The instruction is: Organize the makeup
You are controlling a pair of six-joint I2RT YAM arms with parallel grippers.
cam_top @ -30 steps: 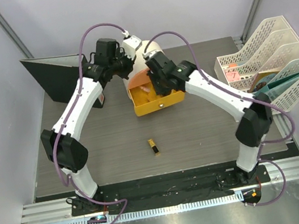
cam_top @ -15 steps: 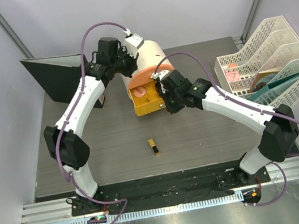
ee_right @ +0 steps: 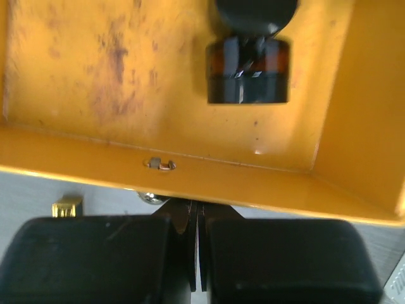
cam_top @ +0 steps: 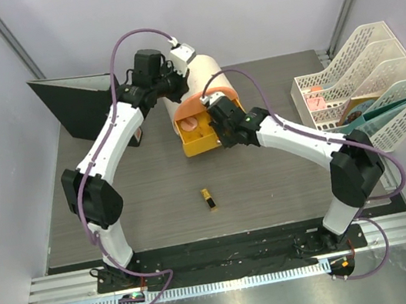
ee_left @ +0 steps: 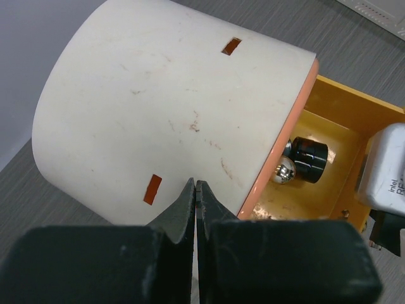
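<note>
Well, the cream-and-orange box (cam_top: 204,74) is lying on its side at the back of the table, with its yellow drawer (cam_top: 203,145) standing open toward the arms' bases. The left gripper (ee_left: 195,201) is sitting right at the box's cream wall, fingers pinched together on nothing. The right gripper (ee_right: 196,218) is hanging just at the drawer's front wall, likewise clenched and empty. A black-gold lipstick (cam_top: 208,199) is lying well in front of the box. Inside the drawer, a black jar (ee_right: 248,69) and a pink compact (cam_top: 191,123) are resting.
</note>
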